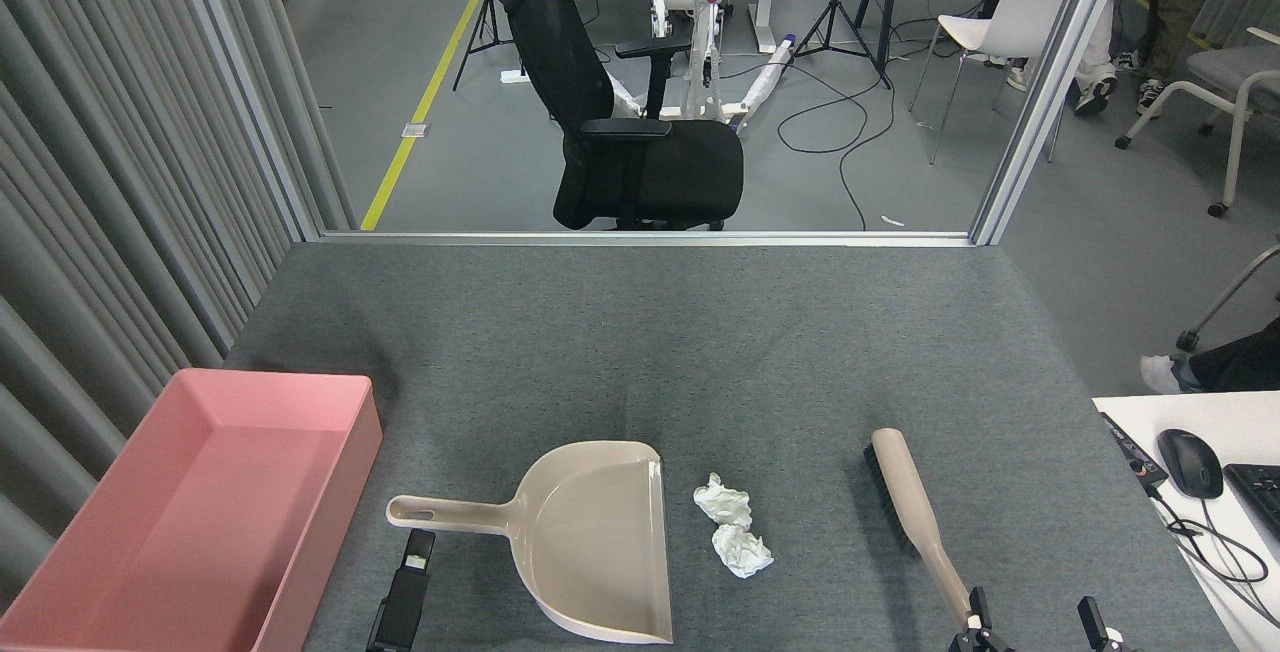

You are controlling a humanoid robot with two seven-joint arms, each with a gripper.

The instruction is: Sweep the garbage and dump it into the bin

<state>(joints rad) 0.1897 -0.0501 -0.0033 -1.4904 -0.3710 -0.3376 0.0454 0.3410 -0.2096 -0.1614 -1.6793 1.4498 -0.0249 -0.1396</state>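
Left gripper low at bottom edge, dark, end-on below the dustpan handle; can't tell its opening. Right gripper spread wide, empty, one finger beside the brush handle end. Pink bin left, nothing inside. Crumpled white garbage on grey felt surface, between beige dustpan and brush.

- Ahead of the left gripper, the dustpan handle lies across its path, just beyond the fingertip.
- To its left stands the wall of the pink bin; a bare strip of mat runs between.
- The right gripper has open jaws, the brush handle's end at its left finger.
- Left of it, bare mat reaches the tissue wads.
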